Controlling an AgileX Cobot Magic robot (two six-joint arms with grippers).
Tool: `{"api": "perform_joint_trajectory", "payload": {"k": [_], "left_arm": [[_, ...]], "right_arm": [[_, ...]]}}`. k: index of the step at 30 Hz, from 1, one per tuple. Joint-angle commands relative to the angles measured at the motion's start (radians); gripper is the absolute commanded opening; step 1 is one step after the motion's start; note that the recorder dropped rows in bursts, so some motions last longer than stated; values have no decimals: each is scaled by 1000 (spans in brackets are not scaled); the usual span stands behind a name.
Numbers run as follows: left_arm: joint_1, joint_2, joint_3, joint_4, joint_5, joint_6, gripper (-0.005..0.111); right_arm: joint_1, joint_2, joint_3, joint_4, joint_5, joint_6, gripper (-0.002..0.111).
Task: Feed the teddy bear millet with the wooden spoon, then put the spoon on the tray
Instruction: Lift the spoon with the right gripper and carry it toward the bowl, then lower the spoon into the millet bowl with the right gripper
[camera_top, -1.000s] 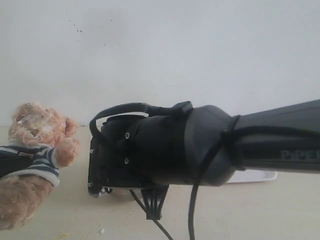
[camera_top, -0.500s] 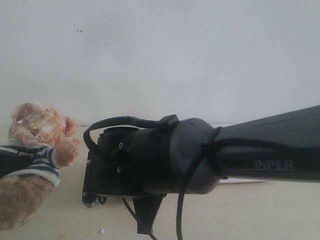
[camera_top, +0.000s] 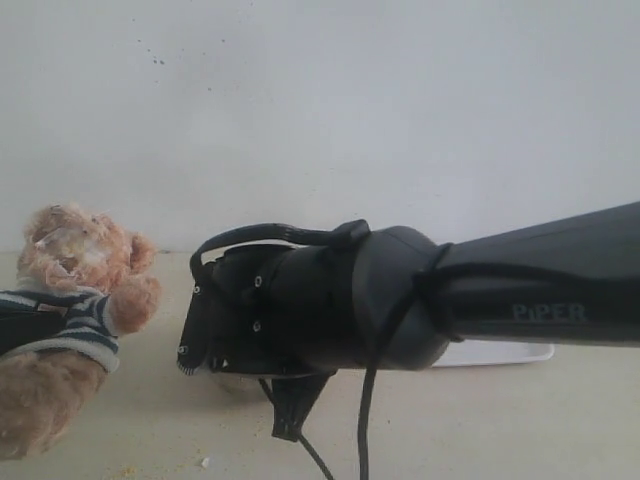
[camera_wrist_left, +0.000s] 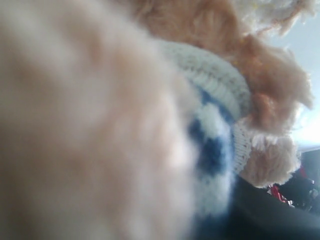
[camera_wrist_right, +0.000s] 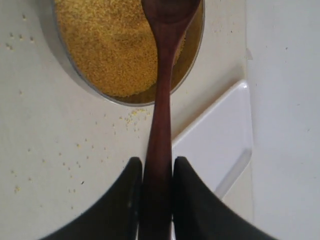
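Your right hand (camera_wrist_right: 157, 167) clamps the wooden spoon (camera_wrist_right: 161, 100), its tip over the millet (camera_wrist_right: 110, 45) in the steel bowl (camera_wrist_right: 199, 50). The tray (camera_wrist_right: 220, 140) lies just beside, with stray grains on the bench (camera_wrist_right: 50, 150). Your right arm (camera_top: 450, 300) blocks the outside view. The teddy bear (camera_top: 75, 270) fills the left camera, so the left hand's grip cannot be told.

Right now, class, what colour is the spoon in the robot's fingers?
The wooden spoon is dark reddish-brown, clearest in the right wrist view.
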Motion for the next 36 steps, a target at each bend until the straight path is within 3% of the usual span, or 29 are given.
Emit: {"api": "perform_joint_trajectory", "payload": {"k": [1,12,17,31,36], "left_arm": [[-4,-13,5,-20,34,4,4],[-4,-13,5,-20,34,4,4],[-4,-13,5,-20,34,4,4],[-4,-13,5,-20,30,8,4],[-4,-13,5,-20,27,8,4]], "right_arm": [[-14,6,-5,-14,28,14,0],[-57,6,-5,61,-41,190,0],[-139,6,-5,360,-85,-69,0],[-153,-10,-126,355,-106,-85,0],[-153,27,-167,361,8,-216,0]]}}
